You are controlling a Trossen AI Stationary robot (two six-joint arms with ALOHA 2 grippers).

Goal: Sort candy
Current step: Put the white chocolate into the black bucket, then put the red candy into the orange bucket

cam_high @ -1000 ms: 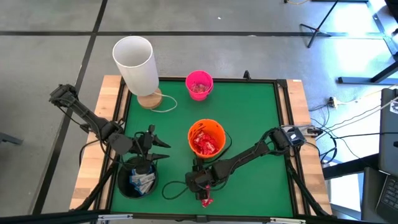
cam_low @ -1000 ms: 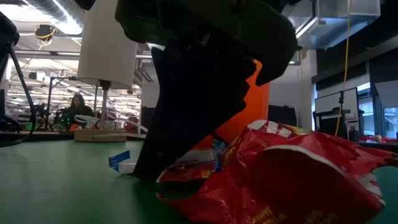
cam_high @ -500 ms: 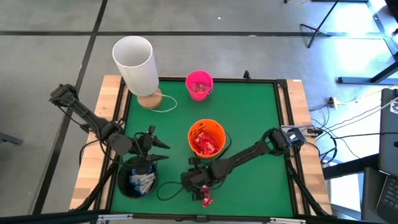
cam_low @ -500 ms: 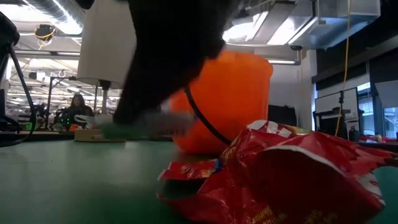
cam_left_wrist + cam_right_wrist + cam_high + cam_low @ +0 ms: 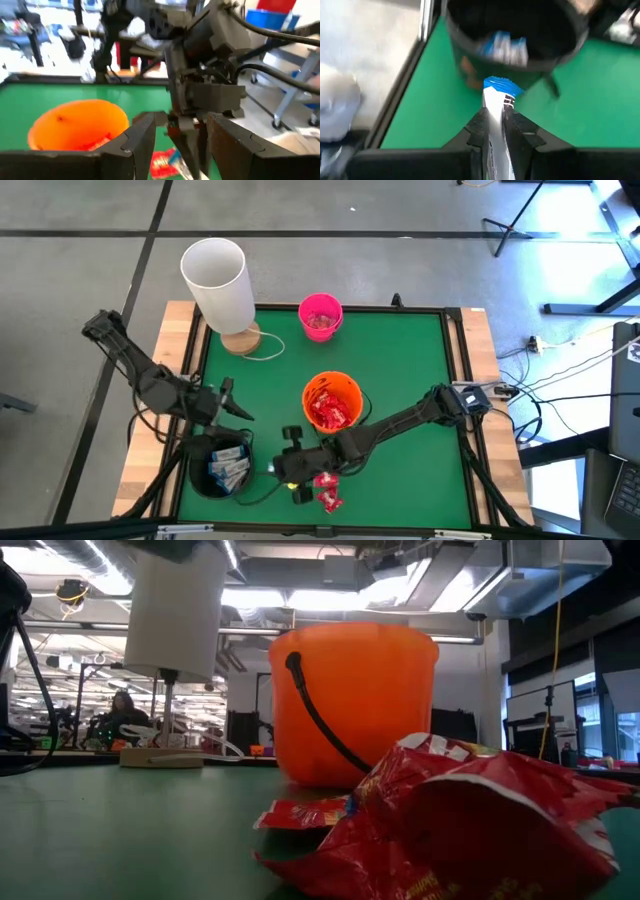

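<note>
My right gripper (image 5: 281,470) is shut on a narrow white-and-blue candy bar (image 5: 496,102), just right of the black bucket (image 5: 222,470), which holds more such bars (image 5: 506,46). My left gripper (image 5: 233,404) is open and empty, above the table on the far side of the black bucket. A crinkly red candy packet (image 5: 328,499) lies on the green mat near the front edge and fills the low view (image 5: 460,825). The orange bucket (image 5: 332,402) holds several red packets. The pink bucket (image 5: 320,316) stands at the far edge. My right gripper pinches the white-and-blue bar between its two fingers (image 5: 479,127), which lie along its two long sides (image 5: 493,116). The bar's blue end (image 5: 499,86) sticks out past the fingertips toward the black bucket's wall. The bar is lifted clear of the mat.
A tall white cup-like cylinder (image 5: 217,280) on a round wooden base stands at the far left corner. A black cable (image 5: 262,490) loops on the mat near the black bucket. The raised table frame (image 5: 455,380) borders the mat. Free mat lies right of the orange bucket.
My right gripper has lifted the white-and-blue bar off the mat beside the red packet and carried it toward the table's left, up to the black bucket. It has left the low view. My left gripper has drawn back a little from above the black bucket toward the far left.
</note>
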